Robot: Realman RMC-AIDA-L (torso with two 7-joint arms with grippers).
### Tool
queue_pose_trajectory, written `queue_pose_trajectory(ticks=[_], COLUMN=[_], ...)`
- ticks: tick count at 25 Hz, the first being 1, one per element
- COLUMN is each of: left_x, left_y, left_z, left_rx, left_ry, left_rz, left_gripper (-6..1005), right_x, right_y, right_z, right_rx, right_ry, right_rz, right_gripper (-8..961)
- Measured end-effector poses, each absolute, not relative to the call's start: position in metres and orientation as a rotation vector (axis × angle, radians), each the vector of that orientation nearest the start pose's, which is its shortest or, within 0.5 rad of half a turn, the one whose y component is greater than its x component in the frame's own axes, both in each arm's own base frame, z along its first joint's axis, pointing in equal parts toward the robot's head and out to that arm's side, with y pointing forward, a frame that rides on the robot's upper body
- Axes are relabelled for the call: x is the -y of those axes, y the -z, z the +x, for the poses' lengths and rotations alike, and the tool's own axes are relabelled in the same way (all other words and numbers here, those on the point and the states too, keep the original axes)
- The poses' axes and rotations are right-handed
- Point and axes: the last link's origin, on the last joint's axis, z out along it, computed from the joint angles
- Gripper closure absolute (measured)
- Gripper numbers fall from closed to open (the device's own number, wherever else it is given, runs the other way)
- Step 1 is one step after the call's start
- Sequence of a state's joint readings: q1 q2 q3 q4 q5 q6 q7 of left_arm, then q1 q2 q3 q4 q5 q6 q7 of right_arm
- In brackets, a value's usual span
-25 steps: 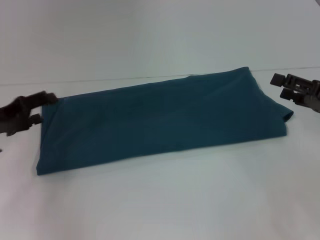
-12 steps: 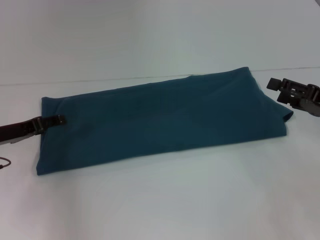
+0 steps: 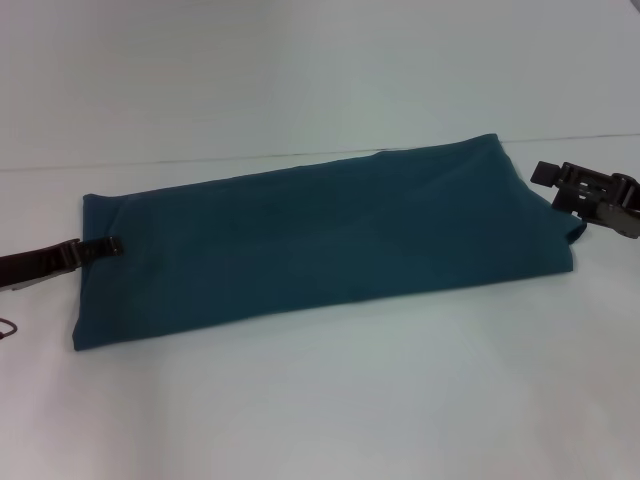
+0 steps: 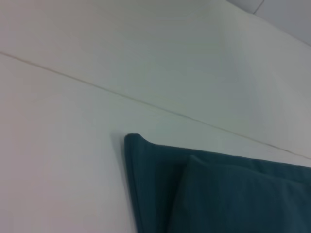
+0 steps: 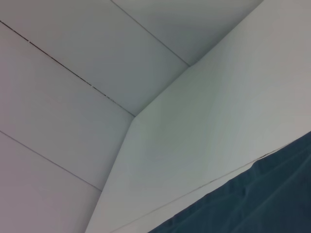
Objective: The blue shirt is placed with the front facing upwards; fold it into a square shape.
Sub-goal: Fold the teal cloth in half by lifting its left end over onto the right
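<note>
The blue shirt (image 3: 320, 240) is lying folded into a long plain teal band across the white table (image 3: 330, 400), no lettering being shown. At its left end, cloth is not being pinched by the open left pincer (image 3: 105, 246). At the right end, the right pincer (image 3: 560, 185) is hovering just beside the shirt's edge; it is open, though how far cannot be told.

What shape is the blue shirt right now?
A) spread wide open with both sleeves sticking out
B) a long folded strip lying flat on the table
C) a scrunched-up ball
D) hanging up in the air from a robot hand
B: in the head view the blue shirt lies flat on the white table as one long folded strip, no sleeves spread out, with the left hand at one end and the right hand by the other.
</note>
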State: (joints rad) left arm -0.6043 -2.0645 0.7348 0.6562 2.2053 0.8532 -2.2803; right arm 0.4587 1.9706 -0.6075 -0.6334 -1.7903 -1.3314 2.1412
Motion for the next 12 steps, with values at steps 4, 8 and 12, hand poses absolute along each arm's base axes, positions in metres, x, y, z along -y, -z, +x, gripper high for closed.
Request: queue_pose_trajectory(ticks=[4, 8, 12], left_x=[-0.4074, -0.4082, -0.4085], left_y=[-0.0213, -0.0182, -0.0137], left_z=[-0.3188, -0.3209, -0.3201], left_rx=[1.512, 1.495, 1.486], left_ry=[0.439, 0.404, 0.397], left_rz=[-1.847, -1.839, -1.835], left_gripper=[124, 124, 124], right_x=[-0.3574, -0.3571, -0.3569], right_y=[-0.0757, -0.0752, -0.0745], right_z=[0.3159, 0.3155, 0.3151], right_rx=[-1.606, -1.606, -1.608], right_ry=[-1.021, -1.023, -1.025], right_rz=[-1.948, -1.951, -1.952], right_gripper=[54, 54, 54])
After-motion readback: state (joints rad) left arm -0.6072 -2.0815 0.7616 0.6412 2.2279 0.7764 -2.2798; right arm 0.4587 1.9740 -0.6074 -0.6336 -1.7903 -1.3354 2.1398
